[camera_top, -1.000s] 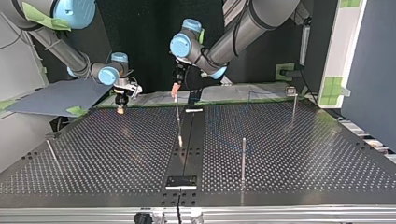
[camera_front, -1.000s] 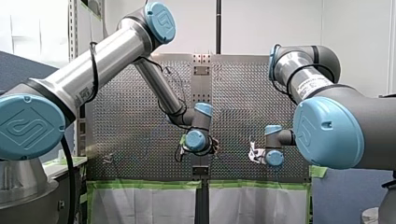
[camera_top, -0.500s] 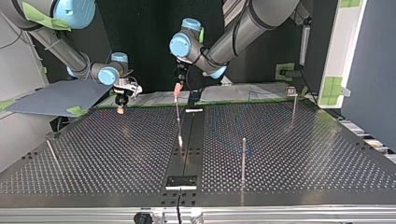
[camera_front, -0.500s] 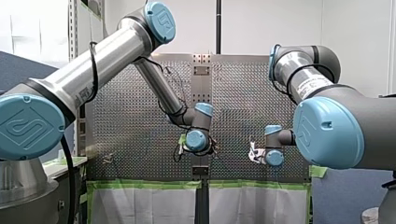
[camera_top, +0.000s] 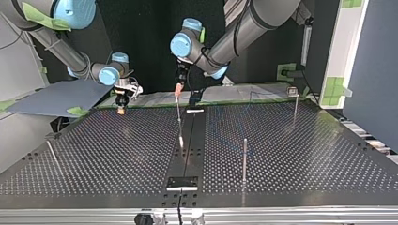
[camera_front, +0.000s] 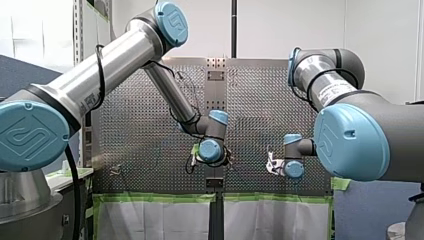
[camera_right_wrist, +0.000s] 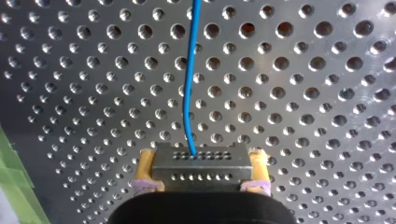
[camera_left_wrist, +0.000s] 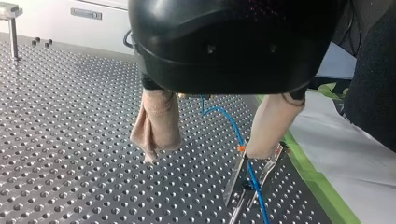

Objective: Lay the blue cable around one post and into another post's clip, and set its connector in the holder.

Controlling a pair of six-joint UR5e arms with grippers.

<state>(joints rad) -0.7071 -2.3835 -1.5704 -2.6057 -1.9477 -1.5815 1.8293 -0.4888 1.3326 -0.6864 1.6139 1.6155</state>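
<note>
Two yellow pads, your right fingers (camera_right_wrist: pixel 145 164), are closed on the connector (camera_right_wrist: pixel 200 163). It sits clamped between them with its long axis running from one pad to the other and its holed face pointing ahead. The cable (camera_right_wrist: pixel 189 93) leaves that face and runs straight ahead, away from the fingers, over the bench (camera_right_wrist: pixel 303 93).

In the left wrist view the clip (camera_left_wrist: pixel 245 179) holds the cable: the blue line curves down and passes between the clip's metal leaves. Your left fingers (camera_left_wrist: pixel 159 121) stand wide apart with nothing between them. One beige pad looks to touch the clip's top, with the cable just beside it.

In the top view the clip's post (camera_top: pixel 179 119) stands upright by the bench's middle strip, under your left arm.
</note>
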